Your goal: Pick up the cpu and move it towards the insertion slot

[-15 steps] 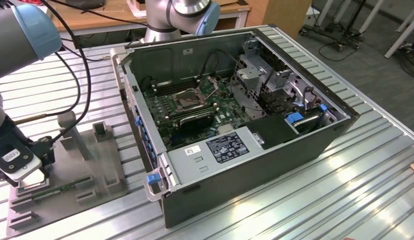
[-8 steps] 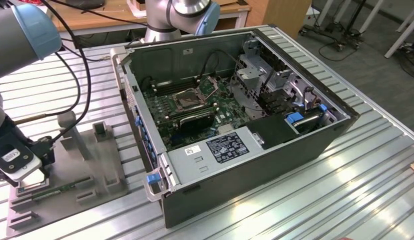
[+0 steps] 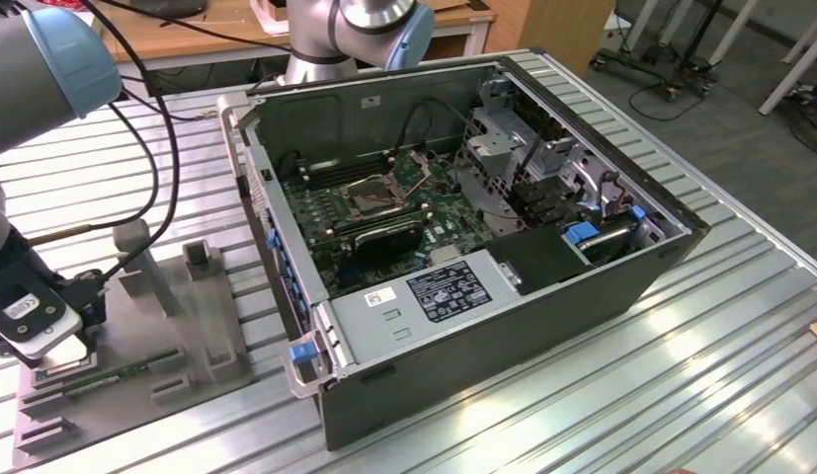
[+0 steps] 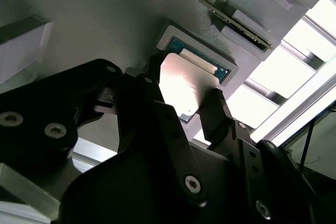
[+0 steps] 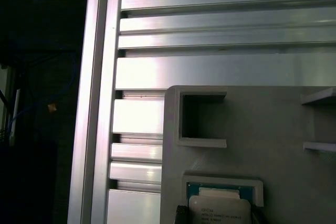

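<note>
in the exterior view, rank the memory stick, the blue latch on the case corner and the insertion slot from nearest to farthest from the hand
From the hand, closed on the cpu:
1. memory stick, beside it on the grey tray.
2. blue latch, on the case's near corner, toward the exterior view's lower left.
3. insertion slot, farthest, on the motherboard inside the case.

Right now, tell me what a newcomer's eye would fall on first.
The open computer case dominates the exterior view's middle, its green motherboard and insertion slot exposed. In the second wrist view, the gripper is closed on the silvery cpu at the grey tray.
</note>
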{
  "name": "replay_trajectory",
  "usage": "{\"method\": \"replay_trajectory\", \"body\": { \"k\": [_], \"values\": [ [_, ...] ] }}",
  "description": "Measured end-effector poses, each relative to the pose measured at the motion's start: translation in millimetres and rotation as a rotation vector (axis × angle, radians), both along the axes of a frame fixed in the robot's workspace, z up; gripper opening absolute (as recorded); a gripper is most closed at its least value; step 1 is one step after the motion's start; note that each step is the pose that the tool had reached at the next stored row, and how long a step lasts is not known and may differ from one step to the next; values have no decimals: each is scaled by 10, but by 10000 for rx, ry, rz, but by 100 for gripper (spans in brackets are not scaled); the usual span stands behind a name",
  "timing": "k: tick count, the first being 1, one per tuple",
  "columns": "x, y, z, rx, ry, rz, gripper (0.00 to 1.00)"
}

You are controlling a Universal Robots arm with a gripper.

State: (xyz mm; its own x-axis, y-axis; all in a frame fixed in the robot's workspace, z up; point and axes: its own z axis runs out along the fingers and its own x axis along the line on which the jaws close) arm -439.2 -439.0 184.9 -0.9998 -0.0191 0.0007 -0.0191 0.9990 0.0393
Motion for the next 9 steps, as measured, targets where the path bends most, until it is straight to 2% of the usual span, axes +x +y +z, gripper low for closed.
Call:
{"method": "replay_trajectory", "body": {
  "k": [9],
  "values": [
    [0,0,1,1,-1,0,54]
  ]
}}
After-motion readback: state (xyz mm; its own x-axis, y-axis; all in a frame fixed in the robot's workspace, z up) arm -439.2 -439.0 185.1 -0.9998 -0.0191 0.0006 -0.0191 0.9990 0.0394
